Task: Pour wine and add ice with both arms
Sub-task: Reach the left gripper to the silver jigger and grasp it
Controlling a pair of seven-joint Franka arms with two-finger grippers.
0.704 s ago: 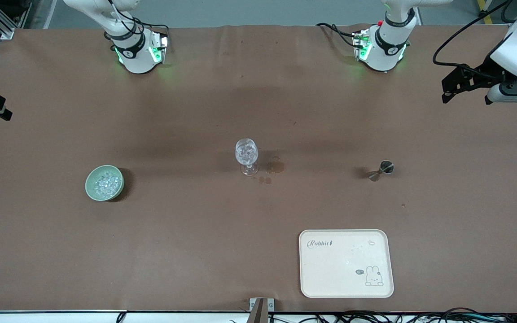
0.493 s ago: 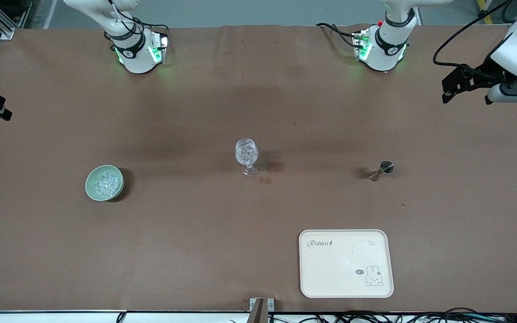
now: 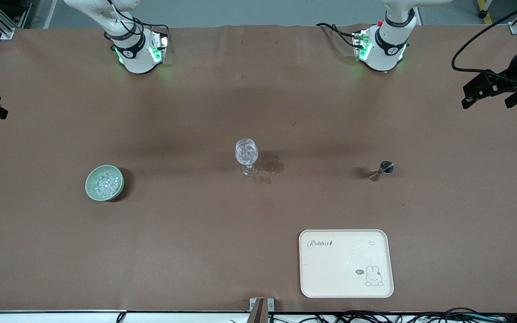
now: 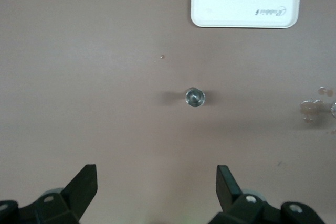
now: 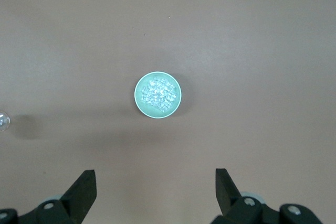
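The ice is a heap of small clear lumps in a pale green bowl toward the right arm's end of the table. It also shows in the right wrist view. A clear stemmed glass stands mid-table and glints inside. A metal jigger stands toward the left arm's end. My right gripper is open and empty, high over the table beside the bowl. My left gripper is open and empty, high over the table beside the jigger.
A white rabbit-print tray lies near the front edge, nearer the camera than the jigger; it also shows in the left wrist view. Brown stains mark the cloth beside the glass. The arm bases stand along the top.
The left arm's hand has drawn outward toward its end of the table. The right arm's hand has shifted slightly outward. Glass, bowl, jigger and tray have not moved.
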